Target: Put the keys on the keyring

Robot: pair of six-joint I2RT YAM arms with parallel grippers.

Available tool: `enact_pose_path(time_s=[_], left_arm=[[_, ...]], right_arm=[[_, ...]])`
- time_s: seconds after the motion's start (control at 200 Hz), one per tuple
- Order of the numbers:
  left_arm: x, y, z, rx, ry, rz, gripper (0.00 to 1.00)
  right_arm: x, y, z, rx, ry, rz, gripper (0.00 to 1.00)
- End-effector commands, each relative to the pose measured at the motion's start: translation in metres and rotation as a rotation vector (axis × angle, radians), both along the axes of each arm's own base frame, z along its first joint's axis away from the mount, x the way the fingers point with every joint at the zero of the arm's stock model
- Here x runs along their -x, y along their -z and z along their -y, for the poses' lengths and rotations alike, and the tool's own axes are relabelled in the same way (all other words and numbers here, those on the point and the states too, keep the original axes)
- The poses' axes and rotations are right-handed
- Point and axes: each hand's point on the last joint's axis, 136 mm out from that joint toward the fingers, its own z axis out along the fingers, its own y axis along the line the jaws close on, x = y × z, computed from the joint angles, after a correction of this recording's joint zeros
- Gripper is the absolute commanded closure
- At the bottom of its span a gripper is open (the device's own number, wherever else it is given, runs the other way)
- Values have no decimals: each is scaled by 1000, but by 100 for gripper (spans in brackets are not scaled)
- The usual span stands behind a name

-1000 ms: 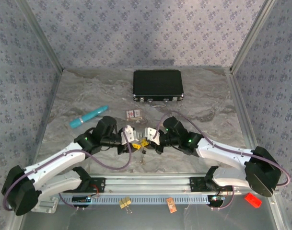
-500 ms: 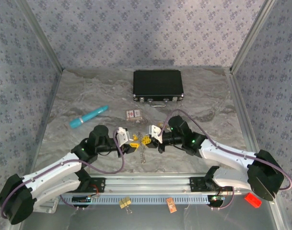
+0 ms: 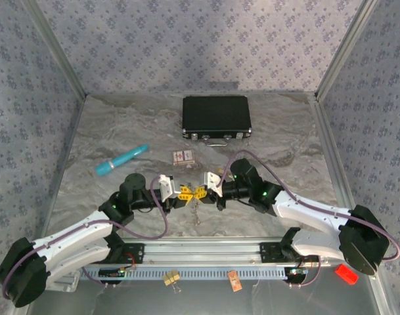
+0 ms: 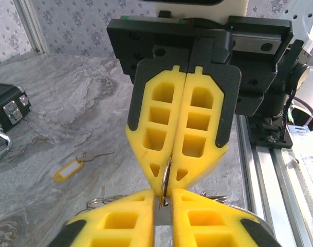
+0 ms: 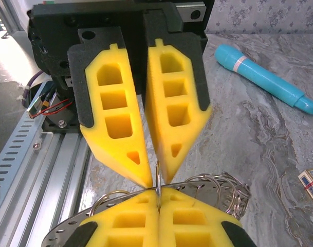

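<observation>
My two grippers meet tip to tip above the table's front middle, left gripper facing right gripper. The keyring, a thin silvery loop seen edge-on, stands between them. My right gripper is shut on its lower part, pads pressed flat together. My left gripper has closed to a thin slit round the same keyring from the other side. A bunch of wire rings on a flat metal strip hangs just behind the right pads. The keys are hidden from me.
A black case lies at the back, a red-and-white box and a teal tube nearer. A yellow tag lies on the marble beside the grippers. The metal rail runs along the front edge.
My left gripper has stayed close to the right gripper and narrowed its jaws round the keyring. The right gripper lifted slightly early on, then held still, staying shut.
</observation>
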Motion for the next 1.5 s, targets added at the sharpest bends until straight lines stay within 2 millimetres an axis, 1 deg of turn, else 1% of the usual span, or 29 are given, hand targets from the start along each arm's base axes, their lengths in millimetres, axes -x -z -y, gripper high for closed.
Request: enact_pose_path(time_s=[0.0, 0.03, 0.075, 0.135, 0.15, 0.175, 0.235, 0.31, 0.425, 0.555, 0.69, 0.899, 1.104, 1.194, 1.284, 1.404, 1.454, 1.494], left_arm=[[2, -11, 2, 40, 21, 31, 95], [1, -11, 1, 33, 17, 34, 100], [-1, -10, 1, 21, 4, 39, 100], [-4, -10, 0, 7, -13, 48, 100], [-4, -10, -1, 2, -16, 52, 100], [-5, -10, -1, -8, -21, 56, 100], [-6, -7, -2, -45, -28, 63, 100], [-6, -2, -3, -92, -27, 71, 100], [-6, 2, -2, -116, -21, 67, 100], [-7, 5, 1, -130, -8, 62, 100], [-5, 6, 4, -132, 11, 60, 100], [-3, 7, 4, -136, 22, 62, 100], [-1, 6, 5, -129, 39, 63, 100], [0, 6, 5, -127, 43, 63, 100], [0, 6, 5, -128, 42, 63, 100], [-2, 10, 6, -138, 35, 52, 100], [-3, 12, 7, -139, 33, 44, 94], [-3, 14, 7, -141, 33, 35, 92]], right_arm=[[7, -13, -5, -41, -42, 17, 100], [7, -12, -4, -37, -35, 17, 100], [5, -11, -3, -24, -20, 22, 99], [-1, -6, 1, 20, 18, 38, 79], [-2, -5, 3, 35, 25, 44, 76], [-3, -2, 5, 61, 32, 54, 74], [-6, 4, 11, 115, 53, 75, 73], [-8, 6, 16, 158, 61, 99, 72], [-7, 4, 13, 166, 47, 105, 72], [-8, 10, 6, 191, 41, 111, 72], [-11, 17, 2, 217, 45, 119, 73], [-11, 15, -1, 202, 36, 118, 83], [-9, 17, -6, 193, 22, 105, 86], [-9, 17, -7, 188, 16, 104, 90], [-8, 16, -8, 182, 11, 98, 100], [-6, 15, -9, 164, -1, 83, 100], [-6, 15, -9, 156, -4, 75, 100], [-5, 14, -9, 147, -6, 69, 100]])
